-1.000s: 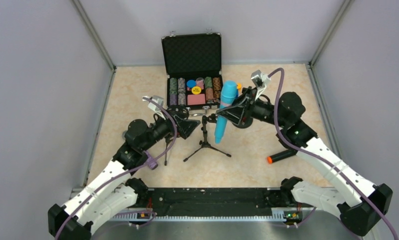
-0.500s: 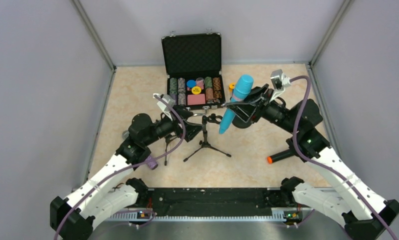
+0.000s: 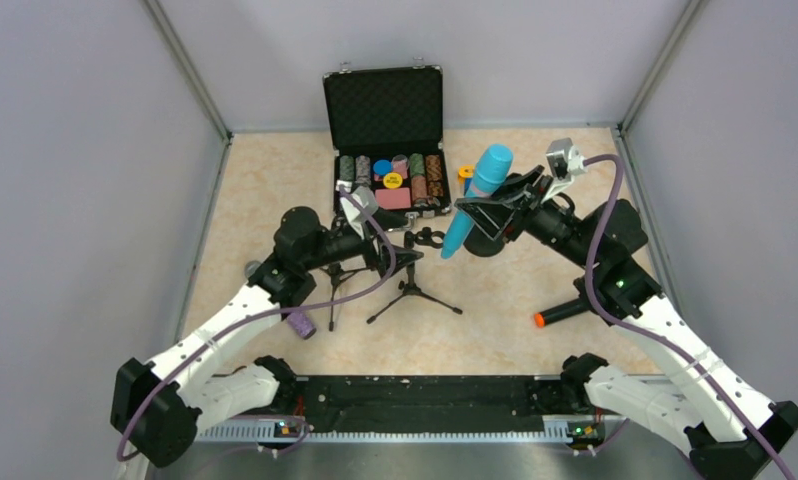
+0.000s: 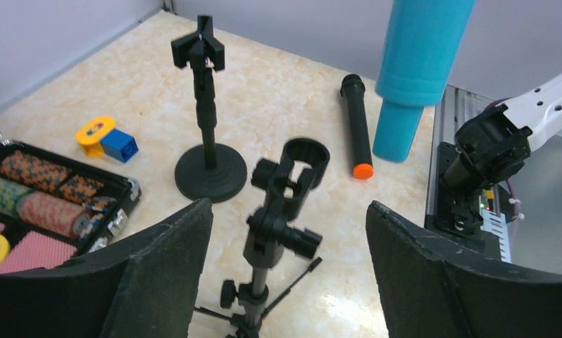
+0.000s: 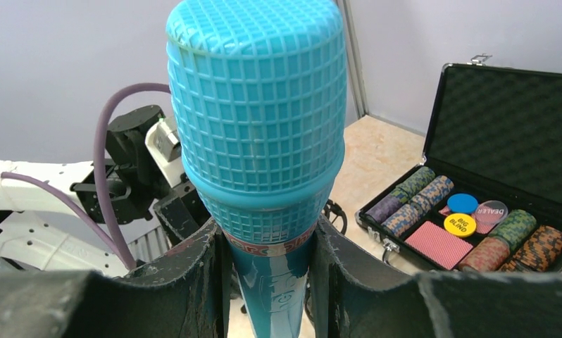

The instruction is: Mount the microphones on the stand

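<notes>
My right gripper [image 3: 487,208] [image 5: 267,243] is shut on the cyan microphone [image 3: 478,196] [image 5: 258,120], holding it tilted in the air, head up, above and right of the tripod stand [image 3: 412,287]. My left gripper [image 3: 403,256] [image 4: 289,209] is open, its fingers on either side of that stand's neck below the ring clip [image 4: 301,163]. The black microphone with an orange end [image 3: 565,312] [image 4: 357,123] lies on the floor to the right. The purple microphone [image 3: 301,325] lies mostly hidden under my left arm.
An open case of poker chips [image 3: 383,105] [image 5: 507,105] stands at the back. A round-based stand [image 4: 209,172] is beyond the tripod, with a yellow and blue toy [image 4: 108,139] near it. Another thin-legged stand [image 3: 333,292] sits under my left arm.
My left arm has swung right, so its fingers now flank the tripod stand's neck and have narrowed slightly. My right arm lifted and tilted the cyan microphone rightward, then held still.
</notes>
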`<action>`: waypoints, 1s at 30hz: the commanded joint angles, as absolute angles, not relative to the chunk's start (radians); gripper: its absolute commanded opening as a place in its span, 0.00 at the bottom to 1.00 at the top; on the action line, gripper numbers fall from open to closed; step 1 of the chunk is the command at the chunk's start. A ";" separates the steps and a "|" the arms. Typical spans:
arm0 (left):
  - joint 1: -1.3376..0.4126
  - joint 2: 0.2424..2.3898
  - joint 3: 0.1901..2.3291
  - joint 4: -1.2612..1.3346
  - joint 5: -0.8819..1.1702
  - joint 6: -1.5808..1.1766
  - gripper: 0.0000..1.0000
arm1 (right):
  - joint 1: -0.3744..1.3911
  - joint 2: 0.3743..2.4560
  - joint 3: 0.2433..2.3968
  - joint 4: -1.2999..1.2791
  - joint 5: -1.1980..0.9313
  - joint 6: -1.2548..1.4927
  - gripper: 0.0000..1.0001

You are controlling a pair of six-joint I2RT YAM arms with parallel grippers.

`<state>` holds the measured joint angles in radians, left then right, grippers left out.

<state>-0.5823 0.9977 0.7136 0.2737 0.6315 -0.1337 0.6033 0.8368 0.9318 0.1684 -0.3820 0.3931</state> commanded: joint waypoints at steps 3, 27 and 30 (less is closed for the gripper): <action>-0.580 1.106 0.840 0.316 0.719 -0.065 0.74 | 0.594 0.830 0.968 0.196 -0.353 0.376 0.00; -0.601 1.160 0.558 0.443 0.654 -0.111 0.00 | 0.594 0.833 0.930 0.190 -0.324 0.363 0.00; -0.610 1.173 0.562 0.410 0.638 -0.069 0.00 | 0.593 0.836 0.922 0.205 -0.321 0.367 0.00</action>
